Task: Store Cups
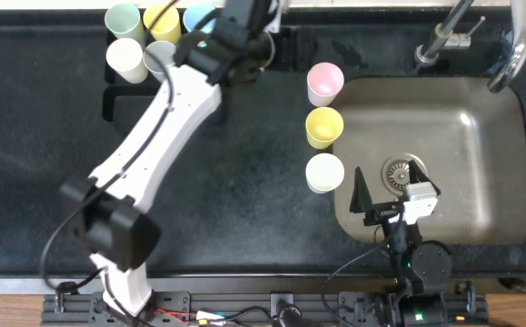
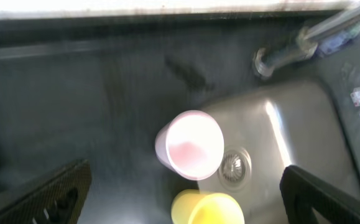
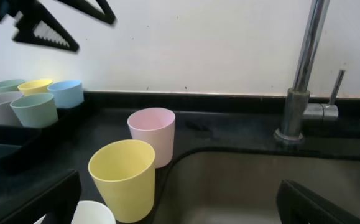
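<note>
Nearest, my right gripper (image 1: 392, 188) hangs over the sink (image 1: 481, 136), fingers wide and empty. On the top-view dial, three loose cups line the sink's 9 o'clock rim: white cup (image 1: 324, 173), yellow cup (image 1: 324, 127), pink cup (image 1: 324, 82), each just beside the next. Farther, toward 10 o'clock, my left gripper (image 2: 184, 183) hangs raised near the tray (image 3: 18, 152) of stored cups (image 1: 126, 59), likewise spread wide, holding nothing. Risk: closing on the pink cup may nudge its yellow neighbour, and either could tip into the basin, since both stand at its edge. My left arm (image 1: 153, 136) covers part of the tray, so I cannot tell whether a free place remains. The white cup is cut off in the right wrist view.
</note>
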